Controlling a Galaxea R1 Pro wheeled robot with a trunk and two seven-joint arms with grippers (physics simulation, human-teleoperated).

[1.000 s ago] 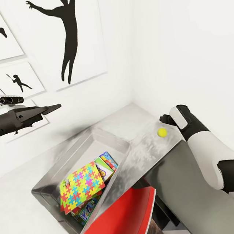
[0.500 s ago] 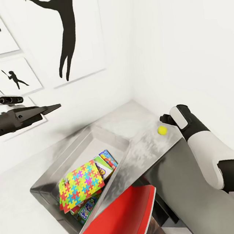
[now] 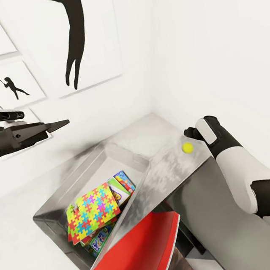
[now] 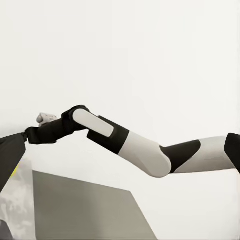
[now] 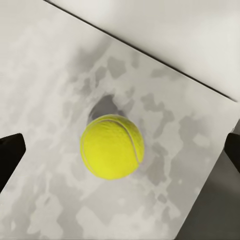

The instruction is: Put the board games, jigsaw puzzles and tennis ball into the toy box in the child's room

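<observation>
Ball pickup is my step; right claw (image 5: 120, 150) spread wide, tennis ball (image 5: 112, 146) centred between its fingers. Next I'd descend and close; left claw (image 3: 59, 125) is open and empty.

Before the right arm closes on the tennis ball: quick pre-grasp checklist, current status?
1. Tennis ball resting on the table, free: ok.
2. Ball centred between the right gripper fingers: ok.
3. Right fingers open wide enough: ok.
4. Fingers low enough to pinch the ball: cannot tell.
5. Toy box open, with room above the jigsaw puzzle: ok.
6. Left gripper away from the ball: ok.
</observation>
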